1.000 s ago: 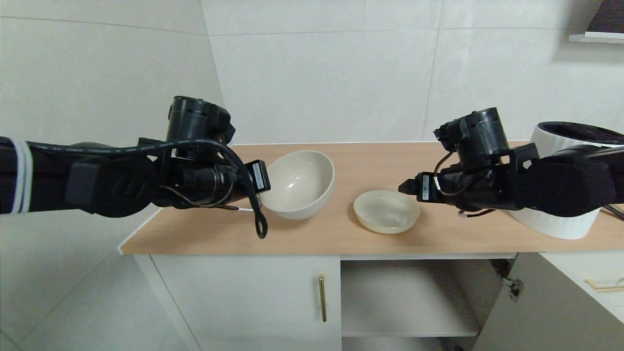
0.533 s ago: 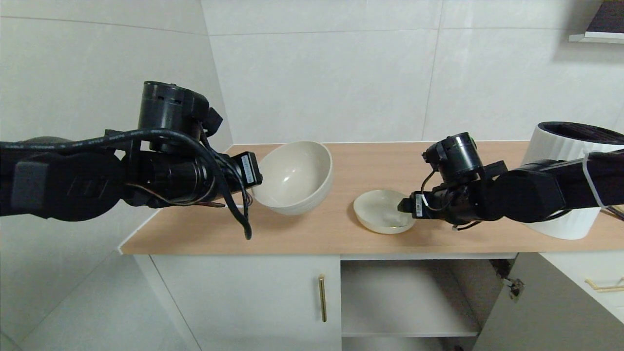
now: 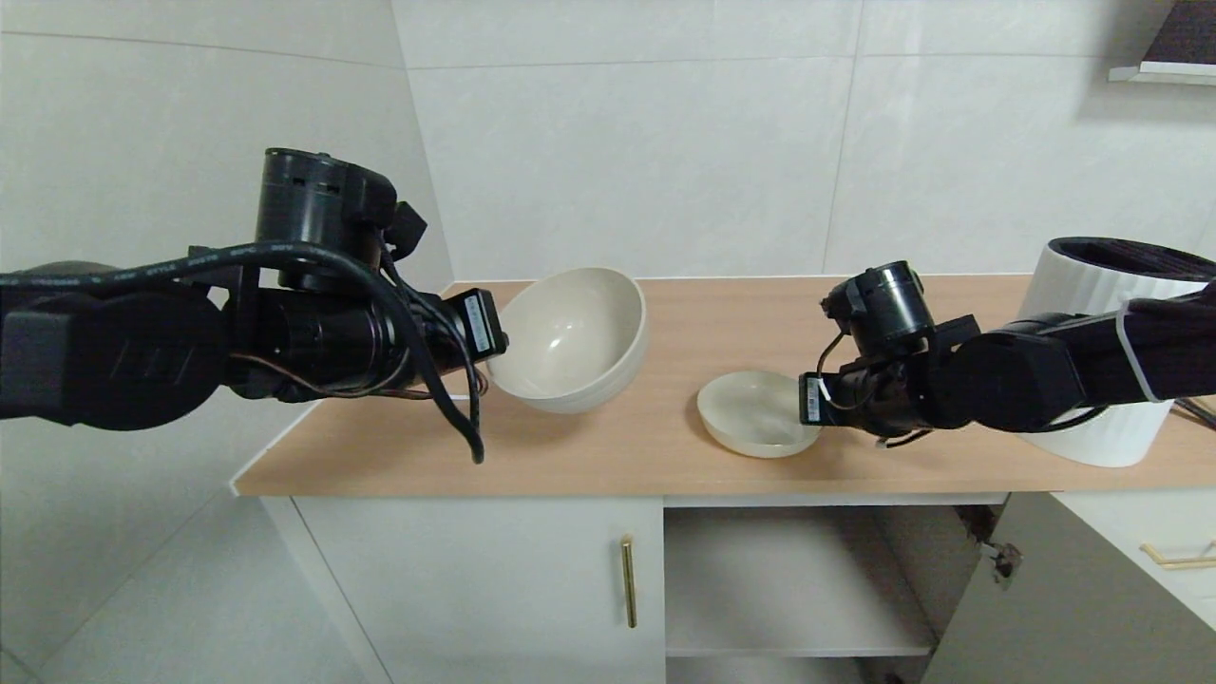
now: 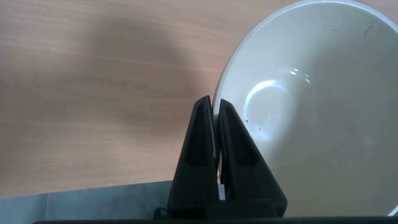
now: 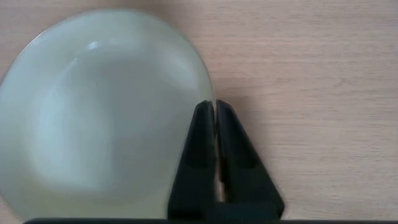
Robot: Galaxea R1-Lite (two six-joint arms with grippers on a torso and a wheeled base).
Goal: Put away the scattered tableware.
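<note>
A large cream bowl (image 3: pixel 568 340) hangs tilted above the left part of the wooden countertop (image 3: pixel 665 456). My left gripper (image 3: pixel 496 344) is shut on its rim; in the left wrist view the fingers (image 4: pixel 200 134) pinch the bowl (image 4: pixel 311 118) at its edge. A small shallow pale dish (image 3: pixel 757 412) lies flat near the counter's front edge. My right gripper (image 3: pixel 809 404) is closing on its right rim, and the right wrist view shows the fingers (image 5: pixel 200 134) closing on the dish (image 5: pixel 106 112).
A white ribbed container (image 3: pixel 1107 347) with a dark top stands at the counter's right end. Below the counter, a closed cabinet door with a gold handle (image 3: pixel 627 579) sits left of an open cabinet shelf (image 3: pixel 798 589). White tiled walls close in behind and to the left.
My left gripper has lifted the large bowl up and to the left. My right gripper came down to the small dish and is closing on its rim.
</note>
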